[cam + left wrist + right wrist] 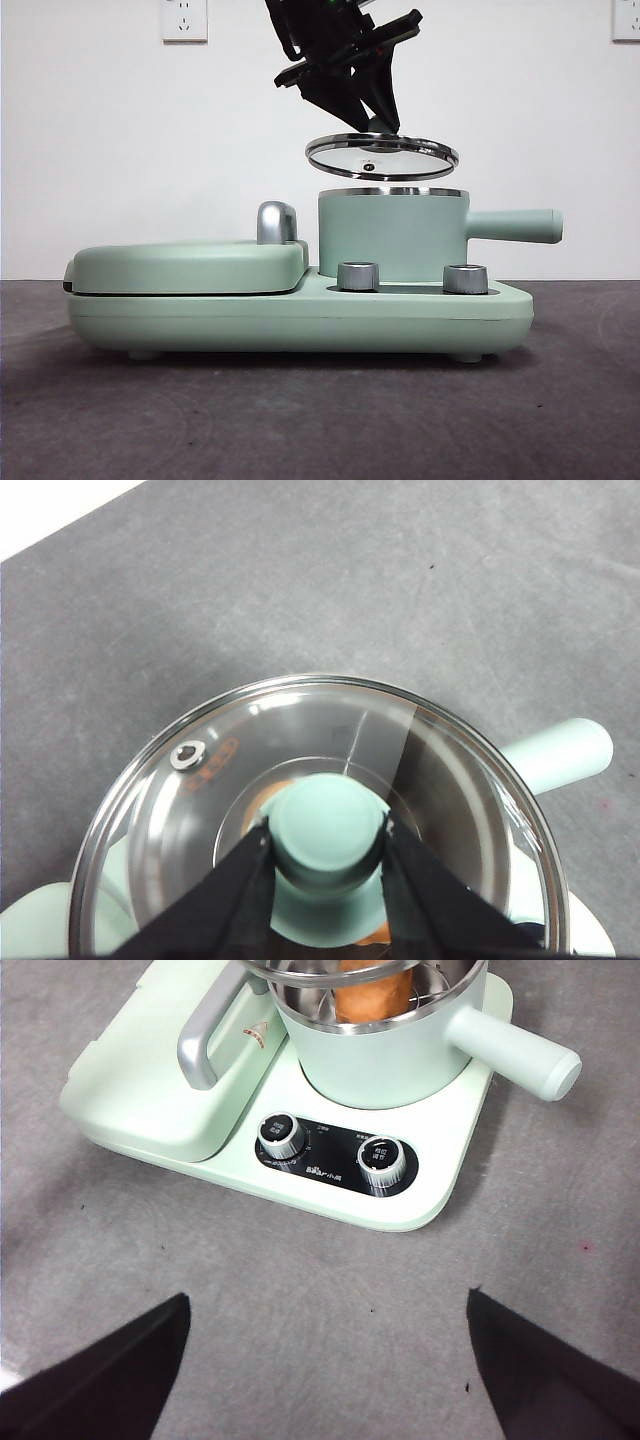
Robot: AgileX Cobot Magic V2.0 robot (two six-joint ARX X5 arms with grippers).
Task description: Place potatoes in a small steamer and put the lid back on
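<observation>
The left gripper [325,845] pinches the lid [382,157] by its knob [328,830], the safest hold on rigid, probably breakable glass above the small steamer [392,235].

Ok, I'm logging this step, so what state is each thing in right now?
lid: held above the pot by its knob, tilted, not seated.
left gripper: shut on the lid's knob.
small steamer: open, on the cooker base.
potato: inside the steamer.
griddle cover: closed.
right gripper: open, holding nothing, back from the cooker.
</observation>
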